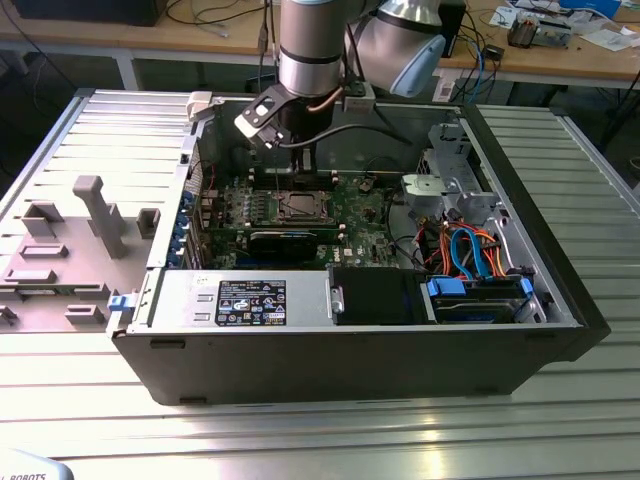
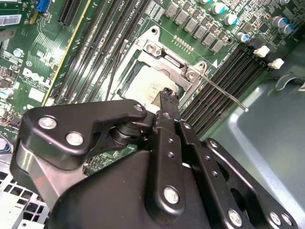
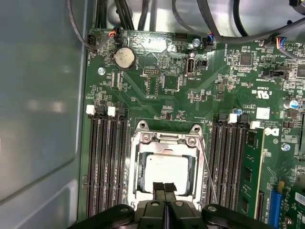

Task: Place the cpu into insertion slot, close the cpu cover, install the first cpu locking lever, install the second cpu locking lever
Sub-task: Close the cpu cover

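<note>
An open computer case (image 1: 300,350) is lying on a ribbed metal table (image 1: 300,440), and a robot arm (image 1: 310,50) is reaching down into it over the green motherboard (image 3: 157,86).

In the first wrist view, the cpu (image 3: 166,171) is sitting flat in the insertion slot (image 3: 139,174), its dull silver top facing up and its edges lining up squarely with the socket. Being square, it is showing no long axis. The cpu cover (image 3: 167,139) is lying as a silvery frame around it, with the chip showing through its window.

The gripper (image 3: 164,187) is hanging over the chip's near edge, its two black fingertips (image 3: 158,188) pressing together and holding nothing. Whether they are touching the chip cannot be told.

A thin locking lever (image 3: 208,171) is running along one side of the socket. Its long axis is slanting slightly away from the frame, toward the black memory slots (image 3: 228,162) beside it.
</note>
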Controlling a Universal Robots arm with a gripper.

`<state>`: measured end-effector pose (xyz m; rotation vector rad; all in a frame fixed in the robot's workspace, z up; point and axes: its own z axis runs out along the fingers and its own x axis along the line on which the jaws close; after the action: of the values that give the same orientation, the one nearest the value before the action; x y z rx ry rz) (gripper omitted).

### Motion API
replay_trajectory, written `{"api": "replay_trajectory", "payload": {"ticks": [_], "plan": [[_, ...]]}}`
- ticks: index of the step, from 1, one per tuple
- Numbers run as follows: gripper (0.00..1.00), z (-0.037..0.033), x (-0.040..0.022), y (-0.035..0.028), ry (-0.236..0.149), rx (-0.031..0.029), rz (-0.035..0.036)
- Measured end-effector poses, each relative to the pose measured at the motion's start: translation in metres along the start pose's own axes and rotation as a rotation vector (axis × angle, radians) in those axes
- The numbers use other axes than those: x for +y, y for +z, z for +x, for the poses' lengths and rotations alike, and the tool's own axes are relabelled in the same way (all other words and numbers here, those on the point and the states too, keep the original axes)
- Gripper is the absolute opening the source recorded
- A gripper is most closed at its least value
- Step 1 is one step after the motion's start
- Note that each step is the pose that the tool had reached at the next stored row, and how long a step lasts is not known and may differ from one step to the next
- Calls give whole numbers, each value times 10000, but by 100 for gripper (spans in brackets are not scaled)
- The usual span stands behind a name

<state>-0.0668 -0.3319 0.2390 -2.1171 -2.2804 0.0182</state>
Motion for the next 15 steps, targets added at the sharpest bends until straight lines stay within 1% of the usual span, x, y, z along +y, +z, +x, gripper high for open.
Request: {"api": "replay_trajectory", "payload": {"ticks": [2,8,11,15], "plan": [[11,0,-1,-21,0,0,0],[11,2,-3,-112,0,0,0],[11,3,-5,-185,0,0,0],[11,3,-7,-252,0,0,0]]}}
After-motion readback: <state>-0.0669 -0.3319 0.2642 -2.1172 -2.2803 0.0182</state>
